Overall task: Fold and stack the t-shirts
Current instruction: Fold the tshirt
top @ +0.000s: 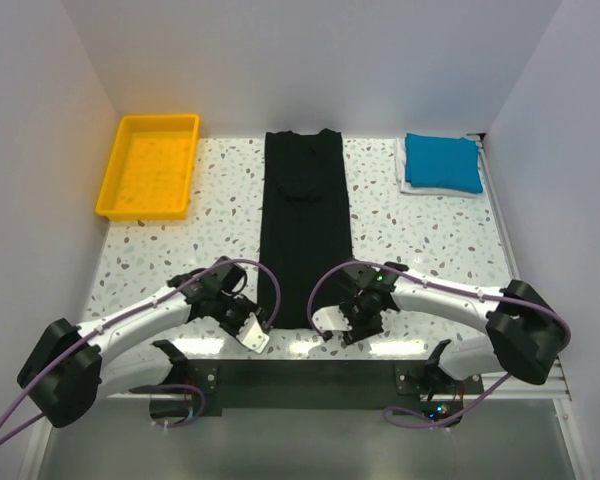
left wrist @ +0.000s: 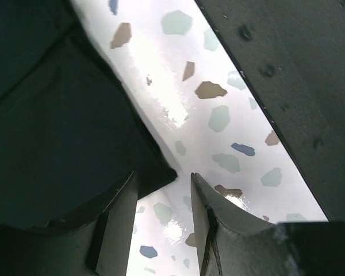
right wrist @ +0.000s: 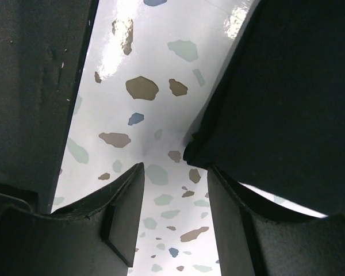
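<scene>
The black t-shirt [top: 305,225] lies as a long narrow strip down the middle of the speckled table. A folded blue t-shirt [top: 442,162] rests on a folded white t-shirt [top: 412,186] at the back right. My left gripper [top: 248,326] hovers at the strip's near left corner. In the left wrist view it [left wrist: 163,175] is open, with the black cloth corner [left wrist: 75,132] beside its left finger and reaching between the jaws. My right gripper [top: 336,320] sits at the near right corner. It [right wrist: 175,168] is open too, with the black cloth [right wrist: 287,103] just beyond its right finger.
A yellow plastic tray [top: 148,165] stands at the back left. White walls close in on the table's left, right and back. A dark mounting strip [top: 310,375] runs along the near edge and shows in both wrist views [left wrist: 299,86] [right wrist: 29,86].
</scene>
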You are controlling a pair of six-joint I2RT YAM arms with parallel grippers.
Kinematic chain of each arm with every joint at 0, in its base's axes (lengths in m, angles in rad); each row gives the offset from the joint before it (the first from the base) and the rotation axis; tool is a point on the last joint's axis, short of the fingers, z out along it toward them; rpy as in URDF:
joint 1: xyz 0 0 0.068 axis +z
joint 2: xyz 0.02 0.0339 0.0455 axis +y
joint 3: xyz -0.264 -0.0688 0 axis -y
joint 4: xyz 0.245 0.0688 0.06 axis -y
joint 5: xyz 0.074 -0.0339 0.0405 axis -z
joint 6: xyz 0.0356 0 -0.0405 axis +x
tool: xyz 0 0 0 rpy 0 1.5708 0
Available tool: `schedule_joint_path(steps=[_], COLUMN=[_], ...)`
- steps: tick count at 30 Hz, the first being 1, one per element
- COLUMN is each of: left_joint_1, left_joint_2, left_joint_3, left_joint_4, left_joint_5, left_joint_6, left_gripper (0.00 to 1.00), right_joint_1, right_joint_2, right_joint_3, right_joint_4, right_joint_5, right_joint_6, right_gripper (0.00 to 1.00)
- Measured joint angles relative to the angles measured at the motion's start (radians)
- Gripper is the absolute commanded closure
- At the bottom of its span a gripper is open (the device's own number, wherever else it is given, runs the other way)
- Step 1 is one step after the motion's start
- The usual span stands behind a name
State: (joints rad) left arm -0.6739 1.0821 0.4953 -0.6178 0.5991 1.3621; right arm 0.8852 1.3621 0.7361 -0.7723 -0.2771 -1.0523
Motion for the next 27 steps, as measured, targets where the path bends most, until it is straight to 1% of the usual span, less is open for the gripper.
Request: schedule_joint_path(steps=[5, 10, 13, 14, 15, 17, 18, 20, 21, 22, 23, 27], left_joint_1=[0.0, 0.0, 0.0, 0.0, 0.0, 0.0, 0.0, 0.0, 0.0, 0.0, -0.001, -0.003], left_joint_2=[0.041, 0.092, 0.111, 0.118, 0.125, 0.139, 0.145, 0.154, 0.156, 0.157, 0.157, 0.148], left_joint_3=[-0.003, -0.003, 0.001, 0.002, 0.003, 0.005, 0.005, 0.006, 0.006, 0.006, 0.006, 0.001], left_joint_4=[-0.017, -0.005, 0.015, 0.022, 0.03, 0.045, 0.053, 0.065, 0.073, 0.078, 0.082, 0.084], left_joint_5=[-0.009, -0.013, 0.0, 0.005, 0.01, 0.019, 0.022, 0.024, 0.024, 0.024, 0.024, 0.024], left_joint_6=[0.059, 0.075, 0.072, 0.072, 0.071, 0.072, 0.072, 0.075, 0.078, 0.08, 0.082, 0.09], left_gripper=[0.53, 0.53, 0.57, 0.59, 0.65, 0.71, 0.79, 0.85, 0.9, 0.93, 0.99, 1.0], right_joint_1=[0.031, 0.04, 0.043, 0.044, 0.045, 0.045, 0.046, 0.046, 0.047, 0.048, 0.048, 0.051], right_joint_2=[0.007, 0.041, 0.05, 0.053, 0.055, 0.058, 0.058, 0.058, 0.058, 0.058, 0.057, 0.034], right_joint_3=[-0.022, -0.021, -0.018, -0.015, -0.014, -0.012, -0.012, -0.012, -0.012, -0.012, -0.012, -0.029], right_joint_4=[0.044, 0.086, 0.096, 0.097, 0.1, 0.109, 0.112, 0.122, 0.13, 0.138, 0.145, 0.158], right_joint_5=[0.035, 0.057, 0.06, 0.062, 0.063, 0.066, 0.068, 0.074, 0.078, 0.082, 0.085, 0.089], right_joint_6=[-0.007, -0.007, -0.006, -0.006, -0.005, -0.003, -0.002, 0.001, 0.005, 0.007, 0.013, 0.027], right_gripper=[0.49, 0.5, 0.52, 0.55, 0.6, 0.65, 0.72, 0.8, 0.9, 0.95, 1.0, 1.0])
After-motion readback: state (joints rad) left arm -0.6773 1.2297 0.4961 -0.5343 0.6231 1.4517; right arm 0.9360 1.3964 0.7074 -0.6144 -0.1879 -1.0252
